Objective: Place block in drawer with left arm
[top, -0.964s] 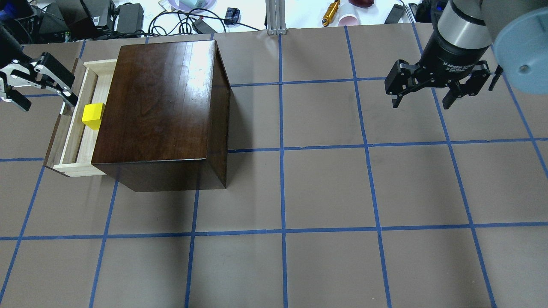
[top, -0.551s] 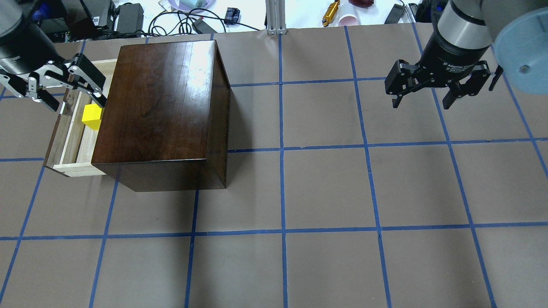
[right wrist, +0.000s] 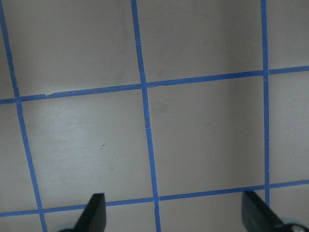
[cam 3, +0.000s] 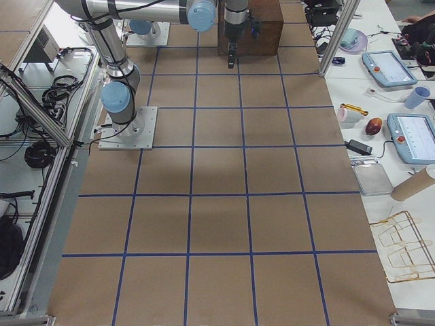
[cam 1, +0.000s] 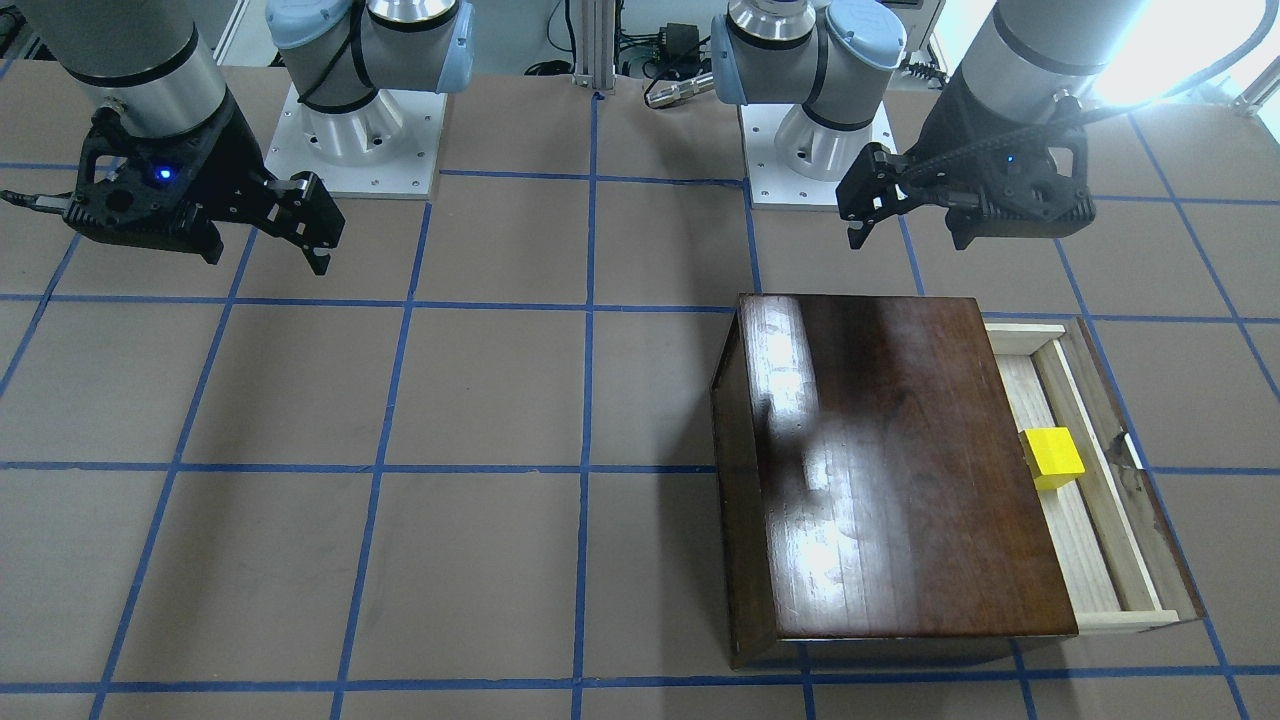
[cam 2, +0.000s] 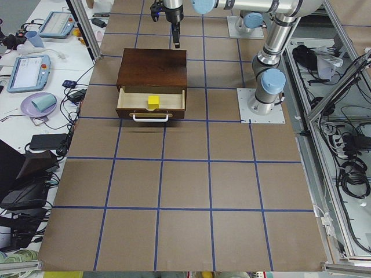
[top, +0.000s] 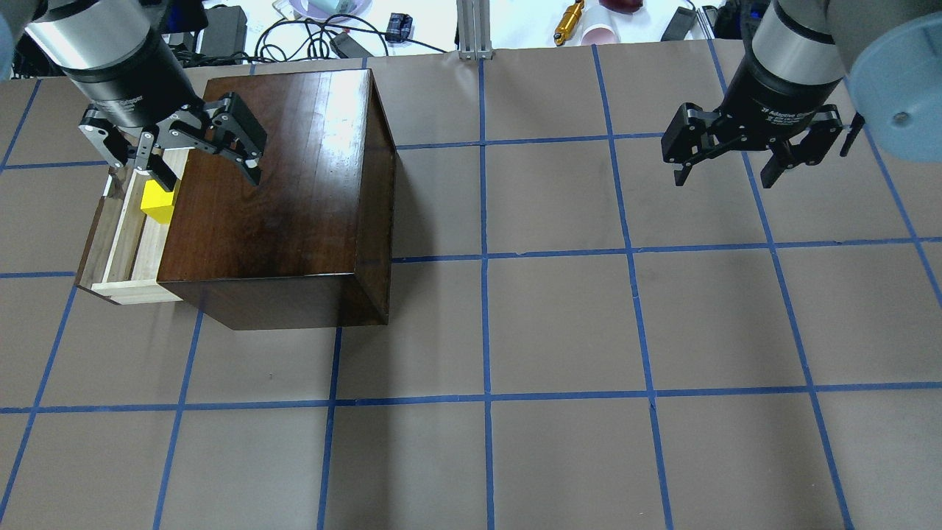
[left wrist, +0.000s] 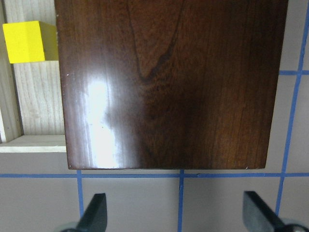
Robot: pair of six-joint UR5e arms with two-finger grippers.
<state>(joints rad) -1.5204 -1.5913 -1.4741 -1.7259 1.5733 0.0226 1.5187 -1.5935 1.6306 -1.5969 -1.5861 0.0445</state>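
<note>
Block place: I see the block [top: 160,200] inside the open drawer [top: 118,239], on its pale wood floor, just beside the edge of the box [top: 287,184].
Drawer: It is pulled out part way, so there is room to drop a thing in from above.
Left gripper [top: 206,160]: Spread wide and holding nothing, up over the far end of the box. I think the block's job is done.
Right gripper [top: 725,173]: Also wide and empty, over the bare table [top: 559,324], well apart from the box. This job is not for it.
Block look: A small bright yellow cube with flat sides, sitting flat, much smaller than the box.
</note>
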